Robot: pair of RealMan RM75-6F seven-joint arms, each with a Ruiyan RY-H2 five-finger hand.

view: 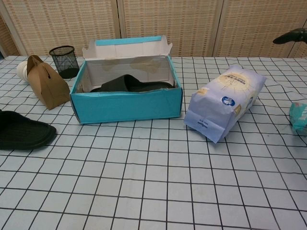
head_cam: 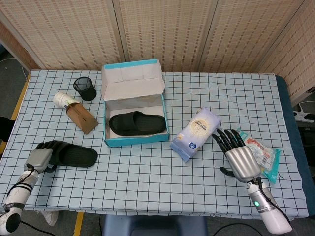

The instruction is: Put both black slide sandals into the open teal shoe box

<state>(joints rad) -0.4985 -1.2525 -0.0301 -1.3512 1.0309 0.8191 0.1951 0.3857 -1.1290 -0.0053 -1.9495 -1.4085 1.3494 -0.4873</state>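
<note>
The open teal shoe box (head_cam: 136, 140) (view: 127, 104) stands at mid-table with one black sandal (head_cam: 137, 123) (view: 125, 83) lying inside it. The second black sandal (head_cam: 69, 154) (view: 21, 130) lies flat on the table at the front left. My left hand (head_cam: 39, 159) sits at that sandal's left end and touches it; its fingers are mostly hidden under the hand, so a grip is unclear. My right hand (head_cam: 237, 156) hovers at the front right with fingers spread and nothing in it. Only a dark fingertip (view: 290, 36) of it shows in the chest view.
A white and blue bag (head_cam: 196, 133) (view: 225, 99) lies right of the box, close to my right hand. A teal snack packet (head_cam: 265, 152) (view: 300, 117) lies further right. A brown paper box (head_cam: 81, 118), a white cup (head_cam: 62, 100) and a black mesh cup (head_cam: 85, 88) stand left of the box.
</note>
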